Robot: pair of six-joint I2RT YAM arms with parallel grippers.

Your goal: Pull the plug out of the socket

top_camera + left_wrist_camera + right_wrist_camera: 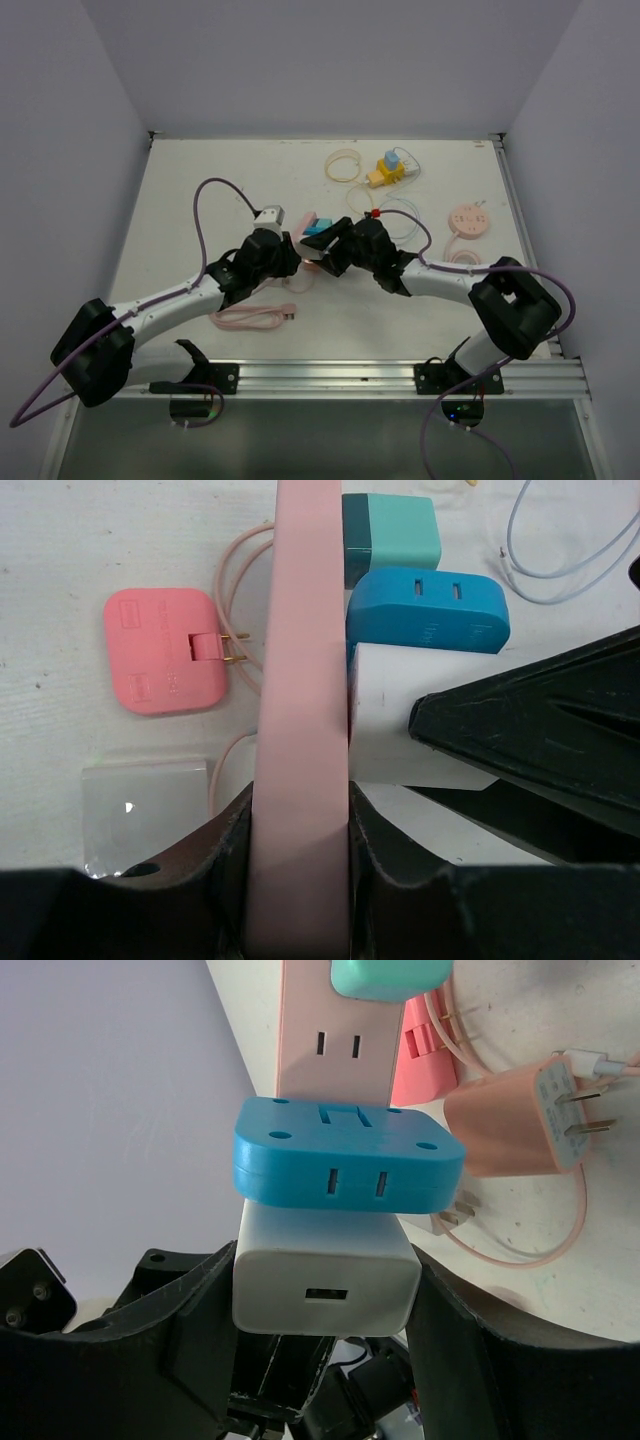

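A white table (200, 200) stands boxed in by pale lavender walls. From above, the two arms meet near its middle. The left gripper (295, 256) and right gripper (332, 250) are almost tip to tip over a pink power strip (304, 222). What each one grips is partly in view between the wrists here. Well beyond the right gripper's tips lie a yellow adapter (385, 172) and a pale cable loop (343, 165). A round pink disc (468, 220) sits out to its right side, and a pink cable (255, 318) lies behind the left gripper, towards the bases.

The left wrist camera shows the left gripper's fingers (235, 855) closed on the power strip, one pressed to each long face, with the strip standing on edge and running away from them. On the strip's right face sits the white plug (395, 715), nearest the fingers and seated in its socket. Past it come a blue adapter (430, 610) and then a teal plug (395, 535). The right gripper's black finger bears on the white plug's outer end. Left of the strip, a coral flat charger (165, 650) and a clear block (145, 810) lie on the table.

In the right wrist camera the right gripper's fingers (170, 1345) are clamped on the white plug's two sides. The blue adapter touches the plug on its far side, with a free socket and the teal plug beyond that. To the right lies a peach charger (515, 1120), prongs pointing away from the strip.
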